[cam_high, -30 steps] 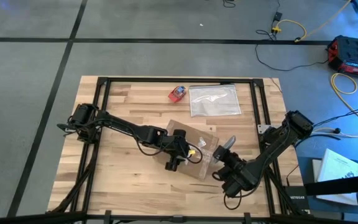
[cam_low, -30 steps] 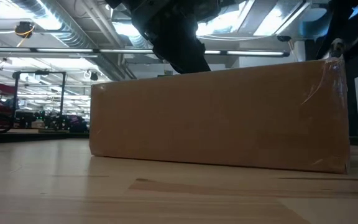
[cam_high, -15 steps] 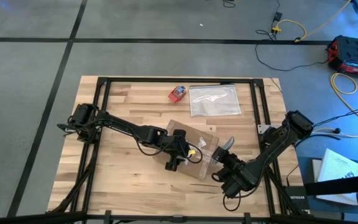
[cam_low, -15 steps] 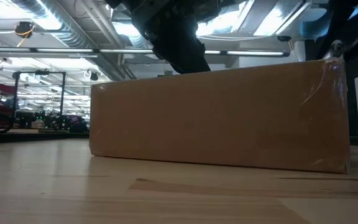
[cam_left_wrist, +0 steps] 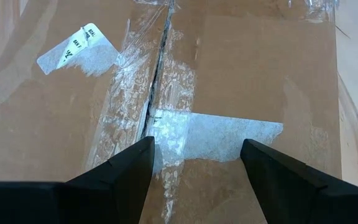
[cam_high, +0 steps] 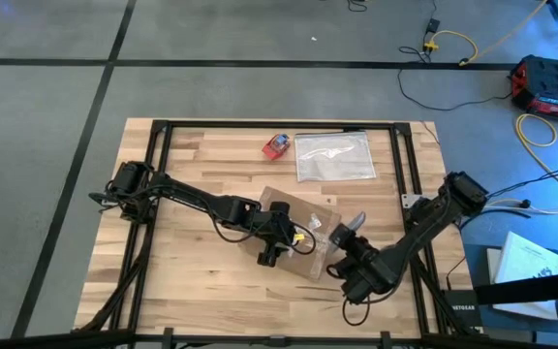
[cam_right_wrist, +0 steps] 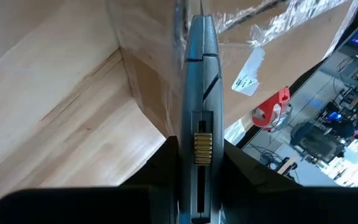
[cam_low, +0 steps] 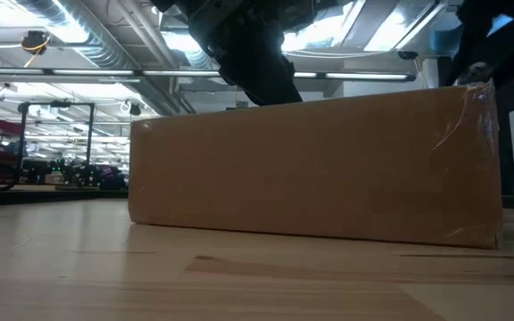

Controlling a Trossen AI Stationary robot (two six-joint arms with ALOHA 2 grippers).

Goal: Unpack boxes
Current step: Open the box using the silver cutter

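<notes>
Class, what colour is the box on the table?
Brown, with clear tape; the box shows best in the left wrist view.

Little readable text anywhere. White sticker (cam_left_wrist: 78,50) on the cardboard box (cam_left_wrist: 241,68) top carries small dark print, too small and blurred to make out. Same kind of white label (cam_right_wrist: 248,73) shows in the right wrist view, print also illegible. No brand, number or sign but "NETGEAR" legible on the table or in the room behind.

a lab or workshop: exposed ceiling ducts (cam_low: 70,27), floor cables (cam_high: 453,44), equipment racks (cam_low: 56,134).
</notes>
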